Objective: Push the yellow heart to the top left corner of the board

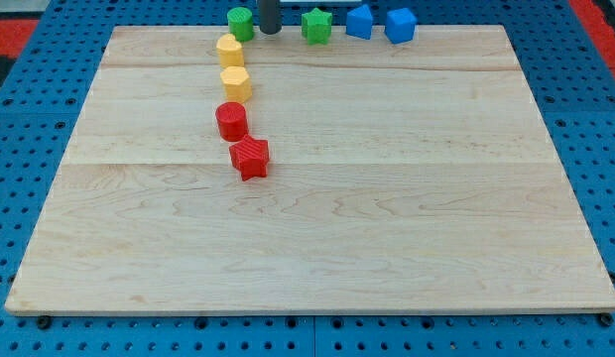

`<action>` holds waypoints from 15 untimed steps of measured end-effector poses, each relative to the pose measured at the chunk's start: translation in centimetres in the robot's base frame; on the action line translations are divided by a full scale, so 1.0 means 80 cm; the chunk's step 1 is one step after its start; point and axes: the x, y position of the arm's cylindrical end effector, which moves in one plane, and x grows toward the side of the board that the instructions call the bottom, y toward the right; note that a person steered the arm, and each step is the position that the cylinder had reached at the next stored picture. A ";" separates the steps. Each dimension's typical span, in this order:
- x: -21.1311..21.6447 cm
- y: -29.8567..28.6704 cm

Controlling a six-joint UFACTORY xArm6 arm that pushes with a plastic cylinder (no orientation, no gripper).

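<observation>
Item: board (317, 228) — pale wood, lying on a blue pegged counter (10, 169).

Tip (270, 31) — sitting at the board's 12 o'clock edge, between the green cylinder (240, 22) just at its 9 o'clock and the green star (316, 25) near its 3 o'clock. No jaws are fitted; the rod is ending in a bare tip, so there is nothing to be apart or clamped.

Yellow heart (229, 50) — lying near the top edge, left of centre, at about 8 o'clock from the tip and apart from it; touching or nearly touching the green cylinder above it — which of the two I cannot tell. Which yellow block is the heart is a judgement: the upper one is looking lobed, the lower one (236, 83) six-sided.

Others: red cylinder (231, 120) and red star (250, 158), continuing the column towards 6 o'clock; two blue blocks (359, 21) (400, 25) at the top, right of the green star, shapes unclear.

Step in hand, as judged: approaching — the tip is not yet contacting the heart.

Next move, as judged: the tip is needing to come down to the heart's 3 o'clock side, slightly below, then drive it towards 9–10 o'clock along the top edge to the corner. Risk: the green cylinder is crowding the heart and may be getting carried along.
</observation>
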 end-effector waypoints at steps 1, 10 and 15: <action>0.000 -0.010; 0.034 -0.099; 0.026 -0.211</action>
